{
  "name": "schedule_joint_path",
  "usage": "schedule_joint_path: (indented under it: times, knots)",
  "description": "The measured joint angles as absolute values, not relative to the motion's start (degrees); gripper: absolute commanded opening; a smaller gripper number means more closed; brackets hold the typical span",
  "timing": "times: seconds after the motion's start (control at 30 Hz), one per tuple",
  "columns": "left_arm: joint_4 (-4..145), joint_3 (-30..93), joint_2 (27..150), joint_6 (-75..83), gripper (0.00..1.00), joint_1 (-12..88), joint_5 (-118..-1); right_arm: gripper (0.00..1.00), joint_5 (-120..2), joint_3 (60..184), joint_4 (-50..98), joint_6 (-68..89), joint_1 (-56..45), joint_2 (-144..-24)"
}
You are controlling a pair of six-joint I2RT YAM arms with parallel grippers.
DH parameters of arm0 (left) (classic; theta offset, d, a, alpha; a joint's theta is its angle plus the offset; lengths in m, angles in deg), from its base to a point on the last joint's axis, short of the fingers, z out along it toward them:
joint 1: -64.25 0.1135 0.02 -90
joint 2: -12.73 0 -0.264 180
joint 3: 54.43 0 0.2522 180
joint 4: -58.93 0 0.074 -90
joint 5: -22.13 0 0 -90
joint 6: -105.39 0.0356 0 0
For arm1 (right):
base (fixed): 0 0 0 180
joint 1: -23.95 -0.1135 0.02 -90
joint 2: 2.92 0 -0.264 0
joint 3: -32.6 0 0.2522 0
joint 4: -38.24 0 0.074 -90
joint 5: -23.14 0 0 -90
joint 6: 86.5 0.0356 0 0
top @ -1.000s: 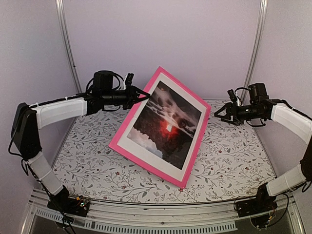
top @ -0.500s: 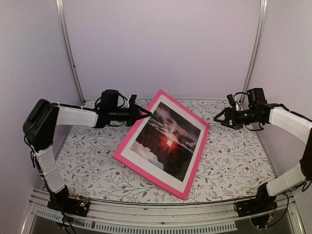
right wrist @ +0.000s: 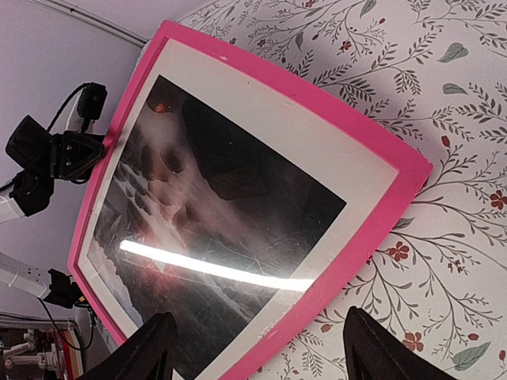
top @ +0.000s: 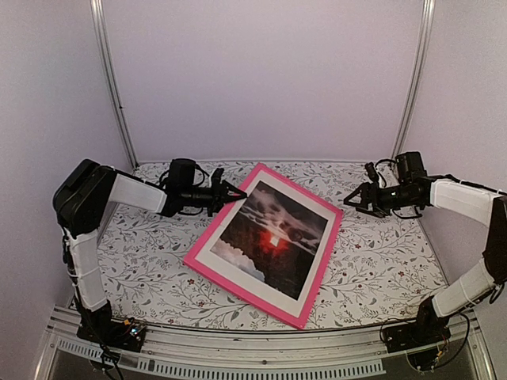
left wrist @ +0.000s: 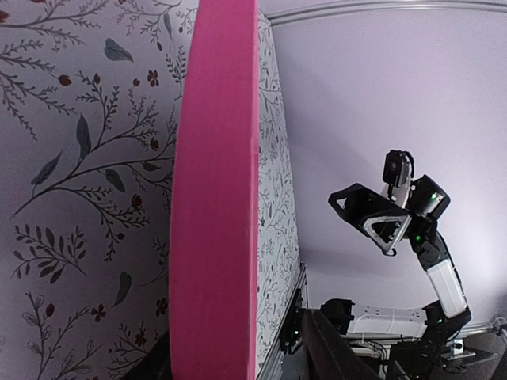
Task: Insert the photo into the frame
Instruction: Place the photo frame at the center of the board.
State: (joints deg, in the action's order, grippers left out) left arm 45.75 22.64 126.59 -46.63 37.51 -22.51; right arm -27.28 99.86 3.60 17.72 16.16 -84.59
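Observation:
The pink frame (top: 238,285) lies almost flat on the floral table, with the white mat and the dark photo (top: 273,237) with its red sun behind the glass. My left gripper (top: 232,191) is low at the frame's far left rail. In the left wrist view the pink rail (left wrist: 214,198) runs between its fingers (left wrist: 238,348), with a gap on the right side, so it is open. My right gripper (top: 354,198) is open and empty just off the frame's right corner. Its wrist view shows the frame (right wrist: 360,237) and photo (right wrist: 222,229) below its open fingers (right wrist: 257,348).
The floral tablecloth (top: 142,261) covers the whole table. Plain lilac walls with metal posts (top: 111,87) close the back and sides. A metal rail (top: 261,348) runs along the table's near edge by the arm bases.
The frame has come down from a steep tilt to lie almost flat on the table. My left gripper has lowered with its far left rail. My right gripper has dropped slightly.

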Motion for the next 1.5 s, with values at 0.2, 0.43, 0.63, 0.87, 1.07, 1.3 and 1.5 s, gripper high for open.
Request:
schedule_joint_path:
  times: [0.2,0.43,0.63,0.87,1.07,1.3,1.5]
  knots:
    - [45.95,22.55,128.58,-45.26,0.59,38.58,-21.35,0.75,-27.33,99.42,6.31,18.15,16.16,-87.51]
    - [48.7,22.55,130.96,-40.25,0.68,40.15,-21.48,0.75,-27.33,99.25,8.3,18.92,16.16,-90.33]
    - [55.02,22.99,131.66,-34.17,0.77,42.12,-23.4,0.75,-27.44,99.25,9.32,18.94,16.16,-92.41]
    - [67.58,28.08,131.97,-25.06,0.83,42.77,-30.31,0.75,-28.07,99.4,10.02,18.96,16.14,-94.71]
    - [76.46,32.5,131.84,-18.77,0.85,42.93,-38.73,0.76,-28.97,100.89,10.66,18.98,15.7,-97.94]
    - [82.38,30.73,125.92,-14.57,0.87,42.45,-50.68,0.77,-31.2,104.78,10.99,18.96,15.15,-101.59]
    - [84.98,22.34,109.39,-13.54,0.87,38.42,-60.93,0.84,-34.34,112.58,11.03,18.66,14.94,-107.51]
